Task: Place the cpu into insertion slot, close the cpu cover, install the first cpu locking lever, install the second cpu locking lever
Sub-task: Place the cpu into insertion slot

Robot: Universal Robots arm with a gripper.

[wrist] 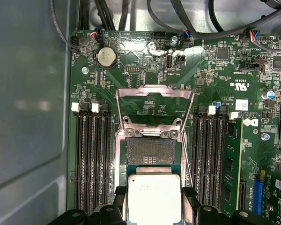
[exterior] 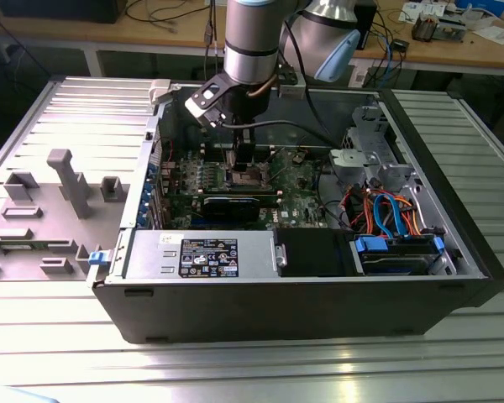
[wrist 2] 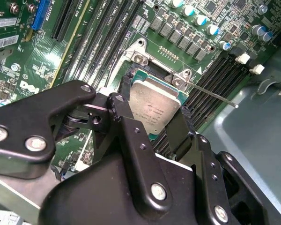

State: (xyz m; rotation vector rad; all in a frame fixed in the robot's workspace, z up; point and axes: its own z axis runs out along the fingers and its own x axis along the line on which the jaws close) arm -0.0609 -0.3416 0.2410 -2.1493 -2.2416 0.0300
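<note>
CPU sits pinched in my gripper, its silvery top facing up; my two black fingers press against two opposite edges of it, so I am grasping the chip; in the first wrist view the CPU hangs over one edge of the insertion slot and is not seated, since most of the slot's dark pin field lies bare beside it; the CPU cover is swung open and lies back on the green motherboard on the side of the slot away from the chip, its large cut-out showing board beneath; a thin metal lever sticks out free past the socket corner; long black memory slots run along both sides of the socket; a round coin battery sits beyond the open cover; in the exterior view my gripper reaches down into the open computer case, just above the insertion slot at the middle of the board; a grey power supply lies along the near wall; blue and orange cables cluster at the exterior view's right.
</note>
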